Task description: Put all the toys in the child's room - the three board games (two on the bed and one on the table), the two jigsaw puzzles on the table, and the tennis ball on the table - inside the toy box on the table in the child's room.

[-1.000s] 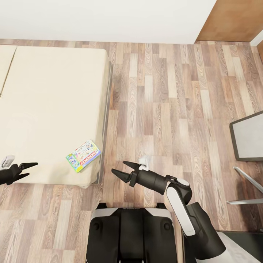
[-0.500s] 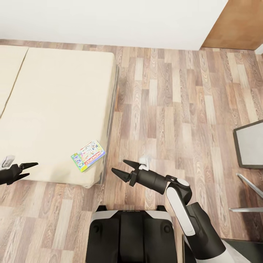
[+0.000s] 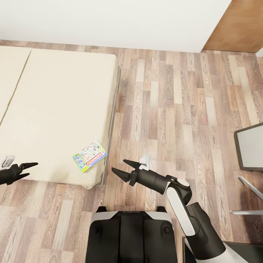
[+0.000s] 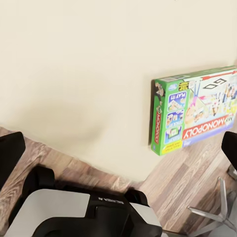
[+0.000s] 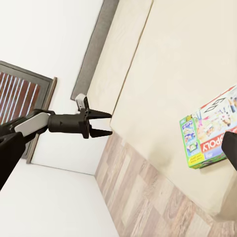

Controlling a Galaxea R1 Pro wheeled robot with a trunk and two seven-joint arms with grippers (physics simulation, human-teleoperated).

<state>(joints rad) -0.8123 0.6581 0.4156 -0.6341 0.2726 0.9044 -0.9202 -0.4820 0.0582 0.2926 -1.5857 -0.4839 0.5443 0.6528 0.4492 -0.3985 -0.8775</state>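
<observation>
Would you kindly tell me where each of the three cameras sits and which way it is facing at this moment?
Head view: on the robot's head, looking down at the wood-plank floor and beige bed; both arms and the dark base show, left gripper and right gripper open.
Left wrist view: on the left arm, facing the bed's edge and the green-edged printed Monopoly box; the base shows.
Right wrist view: on the right arm, facing across the bed toward the left gripper.
All three share the Monopoly box.

Wood-plank flooring [image 3: 171, 109] covers the room, meeting a white wall [image 3: 109, 18] at the far side. A brown wooden panel [image 3: 239, 25] adjoins that wall.
</observation>
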